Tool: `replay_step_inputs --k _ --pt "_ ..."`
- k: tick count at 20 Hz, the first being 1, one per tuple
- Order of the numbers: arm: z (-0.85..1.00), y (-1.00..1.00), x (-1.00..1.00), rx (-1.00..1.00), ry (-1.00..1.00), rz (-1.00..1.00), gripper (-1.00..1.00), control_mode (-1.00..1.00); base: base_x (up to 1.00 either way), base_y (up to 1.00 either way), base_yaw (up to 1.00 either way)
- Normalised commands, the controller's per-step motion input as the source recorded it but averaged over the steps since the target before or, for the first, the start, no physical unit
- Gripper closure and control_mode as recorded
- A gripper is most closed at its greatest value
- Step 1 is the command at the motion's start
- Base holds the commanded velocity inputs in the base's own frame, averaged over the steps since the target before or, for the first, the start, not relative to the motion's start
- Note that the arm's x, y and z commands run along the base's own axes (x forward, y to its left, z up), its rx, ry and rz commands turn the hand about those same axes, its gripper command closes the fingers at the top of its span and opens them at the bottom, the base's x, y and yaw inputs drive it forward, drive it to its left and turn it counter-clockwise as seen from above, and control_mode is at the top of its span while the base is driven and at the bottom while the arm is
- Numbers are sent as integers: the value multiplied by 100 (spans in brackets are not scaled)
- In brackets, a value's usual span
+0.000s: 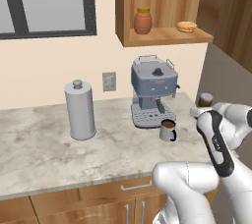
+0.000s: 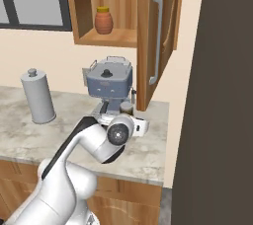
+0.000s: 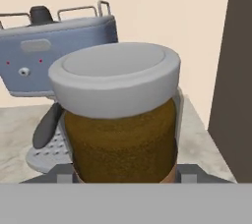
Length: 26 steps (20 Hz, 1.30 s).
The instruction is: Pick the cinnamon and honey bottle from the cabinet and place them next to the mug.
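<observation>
Cinnamon (image 3: 120, 120), a brown jar with a pale lid, is seen close up in the hand view, pinched between the fingers of the end effector (image 3: 123, 176). In the left base view the jar (image 1: 204, 99) is held above the right part of the marble tabletop (image 1: 44, 154), beside the blue-grey coffee machine (image 1: 152, 90). The mug (image 1: 168, 130) is set on the tabletop just in front of the machine. A tall grey canister (image 1: 79, 110) stands well to the left. Higher up, the honey bottle (image 1: 142, 20) and a round pastry (image 1: 186, 26) are kept on the cabinet (image 1: 167, 35) shelf.
</observation>
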Motion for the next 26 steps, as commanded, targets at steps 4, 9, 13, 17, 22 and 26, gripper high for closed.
replay_step_inputs --k 4,9,13,17,22,26 --pt "-43 0 32 0 0 4 100 -100 0 0 0" --pt "-71 0 25 0 0 4 100 -100 0 0 0" --pt "-75 0 22 0 0 5 100 -100 0 0 0" --pt "-65 0 16 0 0 4 100 -100 0 0 0" --pt "-31 0 9 0 -1 5 100 -100 0 0 0" --pt "-21 0 11 0 -3 10 100 -100 0 0 0"
